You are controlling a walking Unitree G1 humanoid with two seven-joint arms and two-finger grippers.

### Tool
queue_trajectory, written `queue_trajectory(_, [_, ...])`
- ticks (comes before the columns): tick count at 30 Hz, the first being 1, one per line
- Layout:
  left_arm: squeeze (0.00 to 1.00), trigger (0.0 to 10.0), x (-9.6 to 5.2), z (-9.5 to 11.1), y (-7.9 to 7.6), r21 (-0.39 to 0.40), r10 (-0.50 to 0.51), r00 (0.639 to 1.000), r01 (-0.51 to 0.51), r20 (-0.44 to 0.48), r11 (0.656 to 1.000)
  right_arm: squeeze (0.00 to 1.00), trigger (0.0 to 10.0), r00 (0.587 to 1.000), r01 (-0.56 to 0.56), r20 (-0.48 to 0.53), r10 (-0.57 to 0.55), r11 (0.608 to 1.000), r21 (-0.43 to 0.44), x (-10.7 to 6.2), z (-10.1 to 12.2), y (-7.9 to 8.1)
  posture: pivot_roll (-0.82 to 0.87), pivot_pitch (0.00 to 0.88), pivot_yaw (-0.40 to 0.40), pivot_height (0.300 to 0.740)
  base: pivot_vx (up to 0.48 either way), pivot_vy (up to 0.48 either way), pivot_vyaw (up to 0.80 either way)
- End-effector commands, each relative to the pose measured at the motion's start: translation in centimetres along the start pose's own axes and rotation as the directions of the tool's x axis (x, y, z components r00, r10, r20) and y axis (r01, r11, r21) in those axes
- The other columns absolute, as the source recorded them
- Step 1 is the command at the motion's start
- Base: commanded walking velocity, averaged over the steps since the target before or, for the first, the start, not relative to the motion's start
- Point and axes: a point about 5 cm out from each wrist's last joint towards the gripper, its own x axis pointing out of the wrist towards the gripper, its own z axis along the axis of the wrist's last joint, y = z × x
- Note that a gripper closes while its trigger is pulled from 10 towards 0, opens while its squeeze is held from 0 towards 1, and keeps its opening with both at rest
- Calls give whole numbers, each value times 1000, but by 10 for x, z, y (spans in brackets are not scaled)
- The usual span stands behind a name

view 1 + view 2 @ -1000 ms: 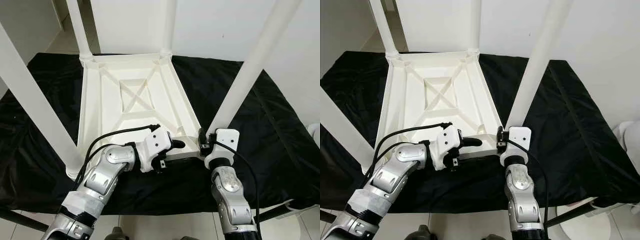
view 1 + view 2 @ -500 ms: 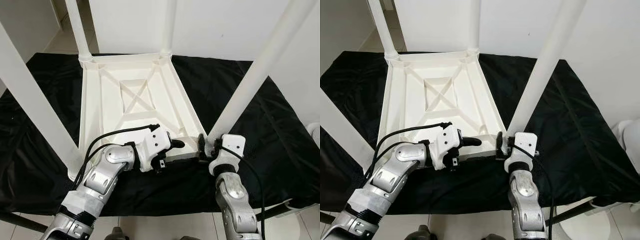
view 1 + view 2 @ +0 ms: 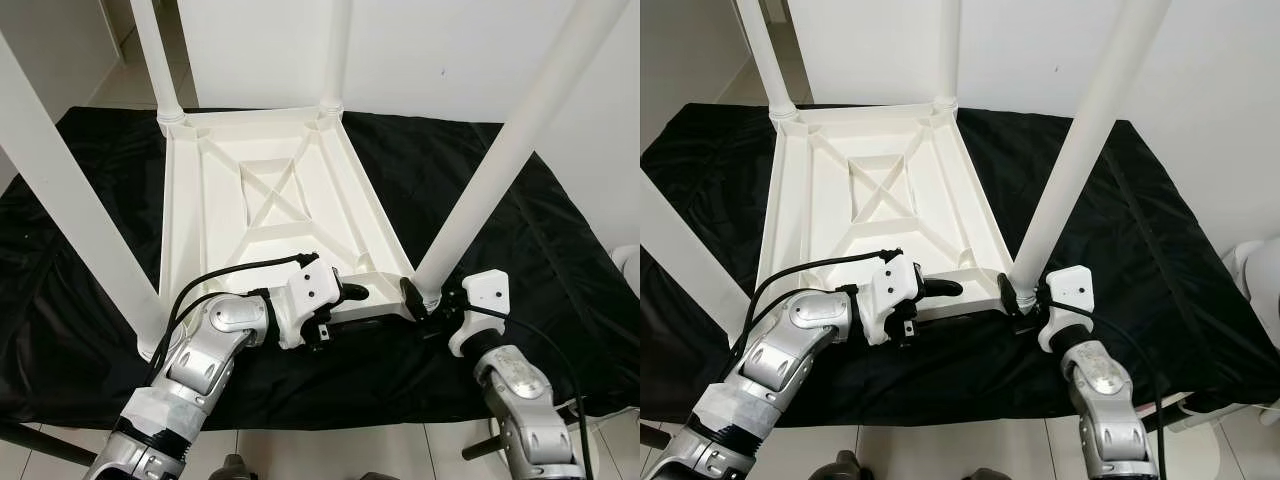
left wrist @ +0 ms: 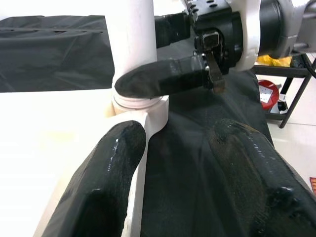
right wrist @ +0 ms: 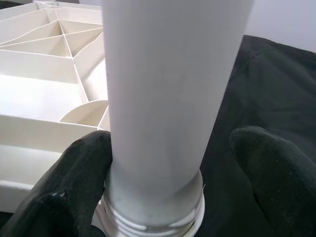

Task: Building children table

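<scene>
The right gripper [image 3: 1023,297] sits at the foot of the near right white round plastic leg [image 3: 1080,150], its two black fingers spread to either side of the tube. In the right wrist view one finger [image 5: 74,182] lies against the leg just above the threaded collar, while the other [image 5: 274,168] stands clear of it, so the pincer is open and straddling, not clamped.

The left gripper [image 3: 352,291] rests on the near rim of the upturned white ribbed plastic tabletop [image 3: 250,200], its fingers parted either side of that edge, one over the white surface and one over the black cloth [image 3: 560,260]; whether it truly pinches the rim cannot be told.

The tabletop lies underside up on the black cloth, with four white legs rising from its corners.

The step in hand looks like seating or tightening this last near leg in its corner socket. The next move probably calls for closing the right fingers on the tube and turning it while the left gripper steadies the tabletop.
</scene>
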Motion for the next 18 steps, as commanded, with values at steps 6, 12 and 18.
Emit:
queue_trajectory(6, [0,10000,1,2,0,9,21,1000,-21,4,1000,0,10000,989,-146,-1,147,989,-23,11,-1,-3,12,0,-41,740,0,0,0])
queue_trajectory(12, [0,10000,1,3,2,12,19,1000,-19,6,1000,0,10000,967,-256,-18,255,966,-39,26,-1,-1,21,0,-42,740,0,0,0])
queue_trajectory(18, [0,10000,0,4,3,16,26,1000,-26,3,1000,0,0,940,-339,-34,338,940,-35,37,-4,4,36,0,-50,740,0,0,0])
